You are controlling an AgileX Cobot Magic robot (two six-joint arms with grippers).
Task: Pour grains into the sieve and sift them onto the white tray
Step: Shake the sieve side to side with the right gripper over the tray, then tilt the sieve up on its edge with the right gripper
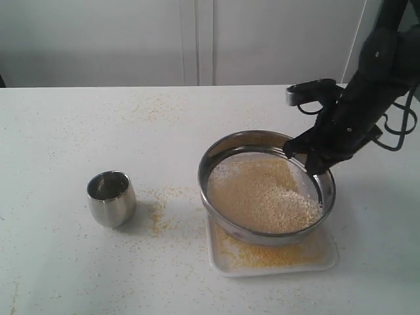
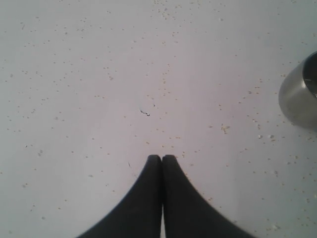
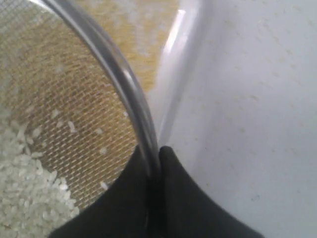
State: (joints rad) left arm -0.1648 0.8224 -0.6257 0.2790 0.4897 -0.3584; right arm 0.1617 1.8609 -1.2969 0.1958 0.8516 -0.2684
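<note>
Sieve (image 1: 226,220), holding grains (image 1: 266,193), over white tray (image 1: 328,252): your right hand (image 3: 159,151) grips its rim. Your left hand (image 2: 162,158): clenched empty above the table (image 1: 65,131), steel cup (image 2: 297,94) nearby.

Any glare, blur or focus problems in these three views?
Exterior view: soft even light, faint shadow by the cup, mild sheen on the sieve rim. Left wrist view: fingers underexposed, cup edge blurred. Right wrist view: sieve rim soft, mesh sharper, glare streak on the tray rim.
</note>
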